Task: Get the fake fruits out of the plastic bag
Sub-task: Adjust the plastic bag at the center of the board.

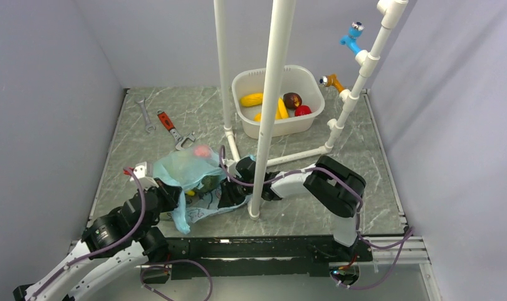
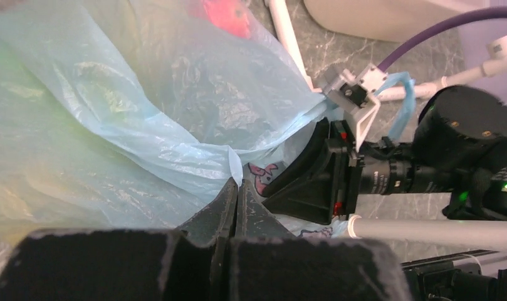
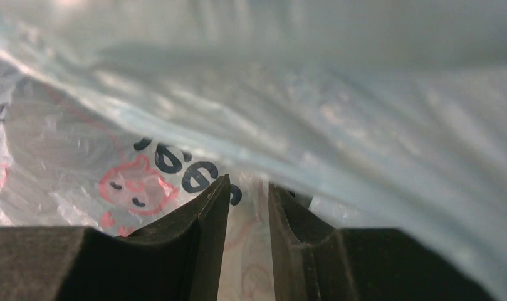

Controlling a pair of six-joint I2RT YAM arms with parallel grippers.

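The light blue plastic bag (image 1: 191, 170) lies crumpled on the table between my two grippers. My left gripper (image 1: 173, 193) is shut on a fold of the bag's film (image 2: 237, 164) at its near left edge. A red fake fruit (image 1: 202, 151) shows through the bag's far side, also visible in the left wrist view (image 2: 225, 15). My right gripper (image 1: 229, 177) reaches into the bag's mouth from the right. Its jaws (image 3: 247, 182) stand a narrow gap apart, with only printed film (image 3: 138, 188) behind them. Other fake fruits (image 1: 282, 106) lie in the white tub.
The white tub (image 1: 250, 128) stands at the back right. A white pipe frame (image 1: 266, 125) rises just right of the bag, with blue (image 1: 351, 36) and orange (image 1: 332, 81) hooks on its far post. A red-handled wrench (image 1: 170, 127) and a steel wrench (image 1: 146, 115) lie back left.
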